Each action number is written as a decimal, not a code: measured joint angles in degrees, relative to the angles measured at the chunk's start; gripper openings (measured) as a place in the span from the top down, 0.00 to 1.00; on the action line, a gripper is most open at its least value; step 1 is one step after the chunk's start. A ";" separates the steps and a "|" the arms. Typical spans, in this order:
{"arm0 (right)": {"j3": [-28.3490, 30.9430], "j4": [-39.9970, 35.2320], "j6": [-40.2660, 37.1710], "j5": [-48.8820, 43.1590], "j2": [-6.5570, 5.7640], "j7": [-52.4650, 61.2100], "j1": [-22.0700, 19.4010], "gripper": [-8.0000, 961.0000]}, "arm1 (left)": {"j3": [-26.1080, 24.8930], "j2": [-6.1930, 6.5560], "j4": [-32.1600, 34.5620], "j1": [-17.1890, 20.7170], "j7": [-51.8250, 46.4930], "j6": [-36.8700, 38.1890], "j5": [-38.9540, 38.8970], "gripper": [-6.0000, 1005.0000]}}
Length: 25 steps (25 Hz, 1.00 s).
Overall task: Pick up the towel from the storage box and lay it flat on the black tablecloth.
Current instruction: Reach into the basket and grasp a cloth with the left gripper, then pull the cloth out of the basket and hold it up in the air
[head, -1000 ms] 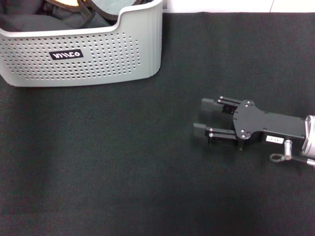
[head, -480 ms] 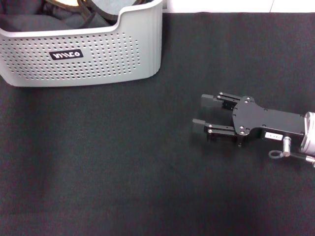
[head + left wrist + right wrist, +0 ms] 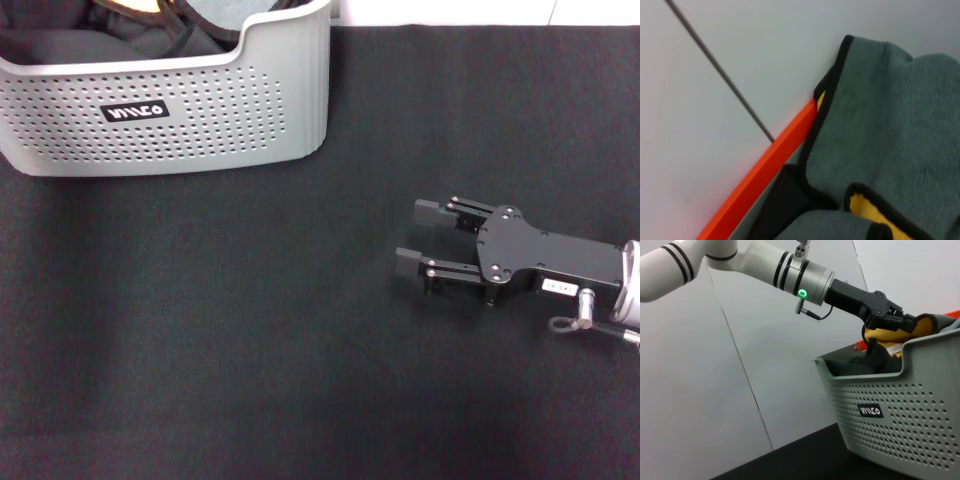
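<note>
Pale grey-white wall panels behind the work area, a dark seam line running across them; an orange strip [image 3: 760, 172] shows along the box's rim in the left wrist view. The black tablecloth [image 3: 250, 330] covers the whole surface in the head view, plain and lightly textured. The storage box [image 3: 180, 110] stands at the far left of the cloth, long side facing the robot, a small black label [image 3: 135, 111] with white lettering on that wall, sides perforated. The towel [image 3: 895, 337] sits in the box, bunched and partly raised above the rim, so no clear long axis or heading can be read from it; yellow-orange face shows at the top, grey fleecy face with black hem fills the left wrist view [image 3: 890, 135]. Dark cloths [image 3: 60, 45] lie in the box beside it. Left gripper [image 3: 895, 322] reaches in over the box's open top from the wall side, its fingers closing on the yellow fold of the towel. Right gripper [image 3: 420, 238] lies low over the bare tablecloth at the right, well apart from the box, fingers pointing toward the robot's left, spread apart with nothing between them.
</note>
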 joint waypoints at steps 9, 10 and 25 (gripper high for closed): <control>0.68 -0.01 -0.89 1.73 -0.04 0.00 -1.56 0.20 | 0.31 -2.33 1.89 1.05 0.02 -3.36 -0.50 0.97; 1.12 0.00 -0.92 1.83 -0.04 0.00 -1.90 0.20 | 0.31 -2.94 2.65 1.48 0.09 -4.29 -0.77 0.97; 11.95 -0.69 -15.76 2.15 -1.14 -7.00 -6.28 0.20 | 2.28 -5.38 35.30 21.05 -0.06 7.68 -52.05 0.97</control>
